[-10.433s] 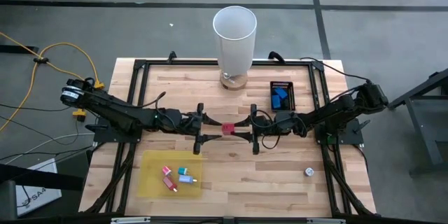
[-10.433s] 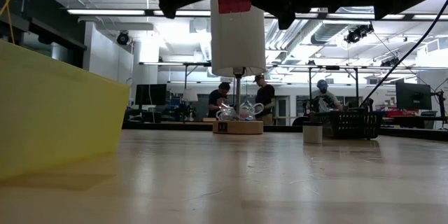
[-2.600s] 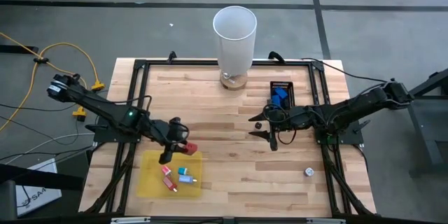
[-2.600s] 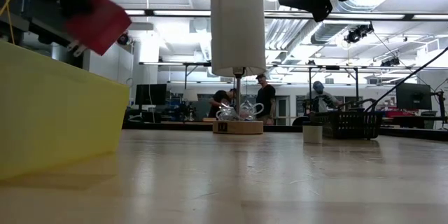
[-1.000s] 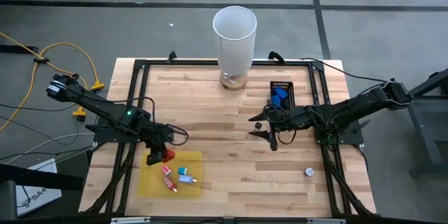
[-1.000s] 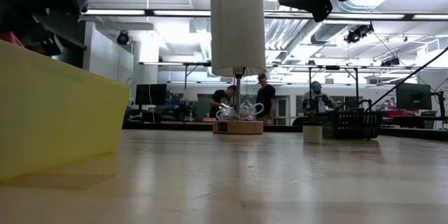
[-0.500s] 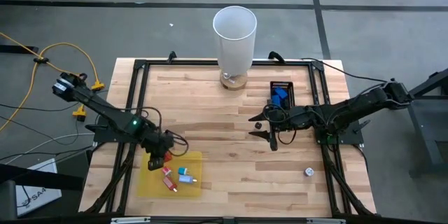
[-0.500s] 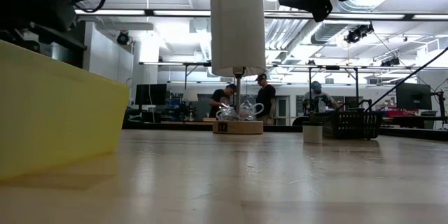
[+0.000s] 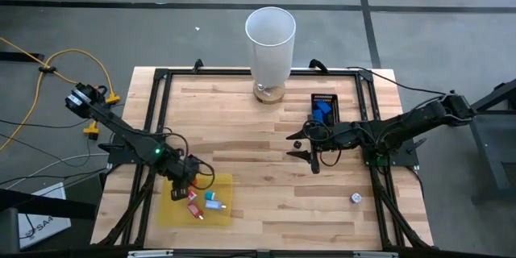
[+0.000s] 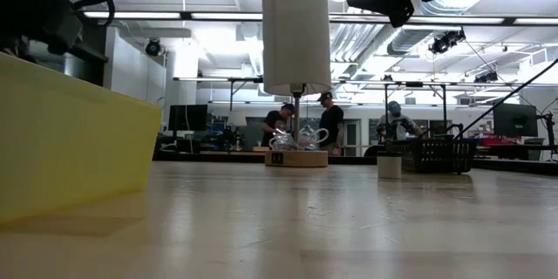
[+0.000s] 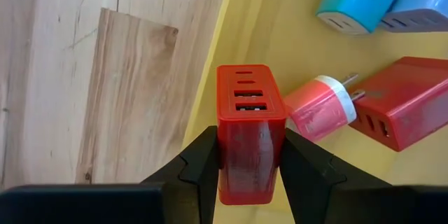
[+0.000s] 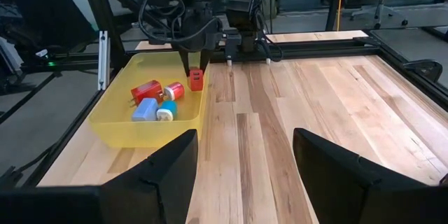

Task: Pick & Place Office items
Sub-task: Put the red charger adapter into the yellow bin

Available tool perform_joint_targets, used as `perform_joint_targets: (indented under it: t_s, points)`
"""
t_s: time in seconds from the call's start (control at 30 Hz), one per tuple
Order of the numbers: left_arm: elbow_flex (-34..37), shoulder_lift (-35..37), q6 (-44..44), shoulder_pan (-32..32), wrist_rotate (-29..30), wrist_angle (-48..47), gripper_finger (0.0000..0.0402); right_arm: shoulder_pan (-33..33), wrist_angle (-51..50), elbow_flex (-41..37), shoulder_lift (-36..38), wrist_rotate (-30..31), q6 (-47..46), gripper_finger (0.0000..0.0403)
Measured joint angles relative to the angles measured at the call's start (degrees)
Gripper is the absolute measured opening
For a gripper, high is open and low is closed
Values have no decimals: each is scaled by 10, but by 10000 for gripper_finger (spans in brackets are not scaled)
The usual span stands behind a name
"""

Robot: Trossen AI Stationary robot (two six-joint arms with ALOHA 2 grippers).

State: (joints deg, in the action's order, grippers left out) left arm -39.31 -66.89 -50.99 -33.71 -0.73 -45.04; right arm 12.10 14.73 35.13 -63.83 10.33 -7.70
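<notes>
My left gripper (image 11: pixel 249 141) is shut on a red block (image 11: pixel 248 94) with slots in its end, and holds it over the middle of the yellow tray's far edge. In the tray lie a second red block (image 11: pixel 402 101), a pink-and-white plug piece (image 11: pixel 318 108), a teal piece (image 11: pixel 360 0) and a blue piece (image 12: pixel 145 110). A whitish round piece (image 9: pixel 355 198) sits on the wood at the near right. My right gripper (image 9: pixel 306 151) hangs open above mid-table with nothing between its fingers. My left gripper pinches the red block's two opposite side faces (image 11: pixel 246 155) between its two fingers (image 11: pixel 201 162). The fingers come from above and point steeply down. The block hangs upright, its slotted end (image 11: pixel 246 92) up, over the tray's edge; I cannot tell whether it touches the tray.
A tall white cylinder (image 9: pixel 270 40) stands on a wooden base at the far middle. A small black tray (image 9: pixel 325 110) with blue pieces lies to its right. Black frame rails (image 9: pixel 157 121) run along the table's edges. Bare wood (image 9: pixel 266 201) lies between the yellow tray and the whitish piece.
My left gripper has gone down and toward the table's near edge with the red block, tipping to point more steeply down. The block now hangs over the middle of the yellow tray's far edge, still in the shut fingers. My right gripper has opened and moved to the right.
</notes>
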Motion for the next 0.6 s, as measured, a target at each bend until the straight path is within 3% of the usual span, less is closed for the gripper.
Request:
perform_joint_targets:
  t_s: [0.6]
  points:
    - [0, -8, -30, 0, -46, 0, 125, 0, 0, 0, 0, 0, 0, 222]
